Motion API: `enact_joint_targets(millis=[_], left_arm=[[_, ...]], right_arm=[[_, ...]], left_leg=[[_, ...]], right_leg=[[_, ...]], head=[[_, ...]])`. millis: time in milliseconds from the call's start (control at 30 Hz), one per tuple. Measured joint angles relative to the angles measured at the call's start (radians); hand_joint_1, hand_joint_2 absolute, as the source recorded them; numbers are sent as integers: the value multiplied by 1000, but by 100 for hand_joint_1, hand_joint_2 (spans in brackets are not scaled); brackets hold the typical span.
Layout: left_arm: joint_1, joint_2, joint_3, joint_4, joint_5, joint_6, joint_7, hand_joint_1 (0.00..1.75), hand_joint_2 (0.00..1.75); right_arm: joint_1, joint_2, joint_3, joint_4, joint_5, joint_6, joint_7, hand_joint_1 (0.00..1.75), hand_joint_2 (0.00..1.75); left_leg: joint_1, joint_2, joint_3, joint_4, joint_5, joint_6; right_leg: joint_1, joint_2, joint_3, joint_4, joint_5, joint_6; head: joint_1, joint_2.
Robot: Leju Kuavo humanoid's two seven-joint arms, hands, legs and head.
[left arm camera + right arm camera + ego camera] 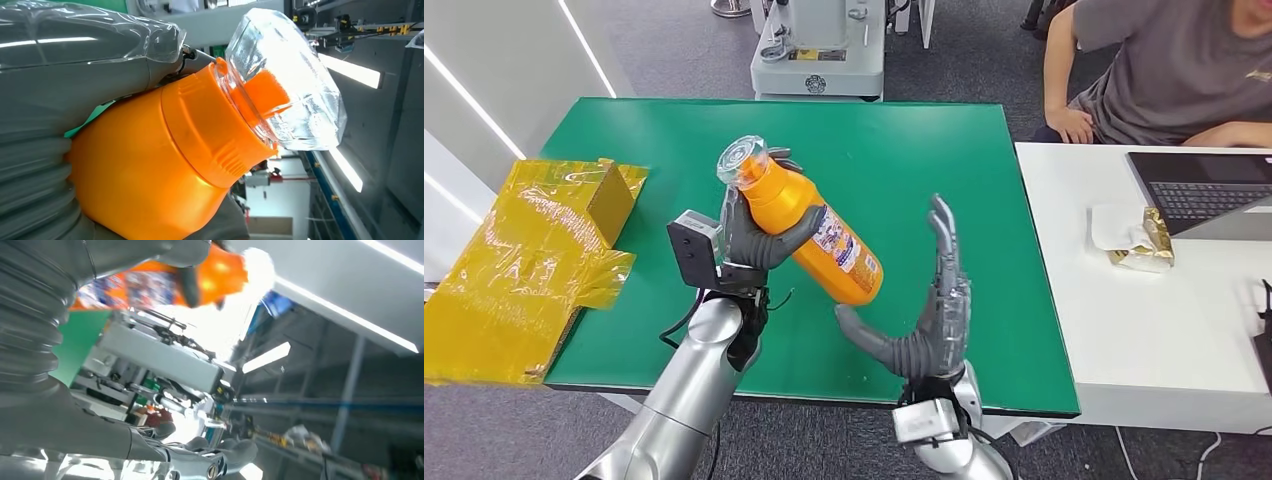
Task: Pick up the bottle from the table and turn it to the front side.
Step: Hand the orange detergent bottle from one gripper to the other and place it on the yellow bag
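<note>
The left hand (749,240) grips the orange bottle (809,228) by its upper body above the green table (904,150), its long axis tilting cap-up-left to base-down-right, toward the right hand (929,320) waiting empty, fingers spread, just beside the base.

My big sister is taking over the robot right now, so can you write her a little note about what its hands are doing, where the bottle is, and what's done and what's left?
Left hand: grips the orange bottle near its neck, lifted off the green table, tilted, clear cap up and away from the robot.
Right hand: open, fingers spread, just beside the bottle's lower end; I cannot tell if it touches.
Done: the bottle is picked up.
Left: turn it to the front side. A printed label shows on the lower body; whether that is the front I cannot tell.
Nearby: yellow wrapped box at the table's left edge, a person seated at the white desk.
</note>
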Motion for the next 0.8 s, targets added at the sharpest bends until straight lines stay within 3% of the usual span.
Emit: enact_joint_targets(millis=[167,433,633,800], left_arm=[[5,34,0,0,-70,76,8,175,175],[12,92,11,-17,-186,152,23,175,175],[-8,211,54,-50,-522,475,86,175,175],[-35,300,110,-50,-774,544,172,175,175]], right_arm=[[122,22,-27,-180,28,0,0,0,175],[220,49,-39,-245,19,0,1,0,175],[266,57,-64,-245,36,0,1,0,175],[273,57,-69,-244,37,0,1,0,175]], left_leg=[[0,0,0,-1,-1,-2],[0,0,0,-1,-1,-2],[1,2,2,-1,-1,-2],[1,2,2,-1,-1,-2]], right_leg=[[0,0,0,0,-2,-1],[0,0,0,1,-2,-1],[0,3,0,1,-2,-1],[1,2,0,1,-3,-2]], head=[[0,0],[0,0],[0,0],[0,0]])
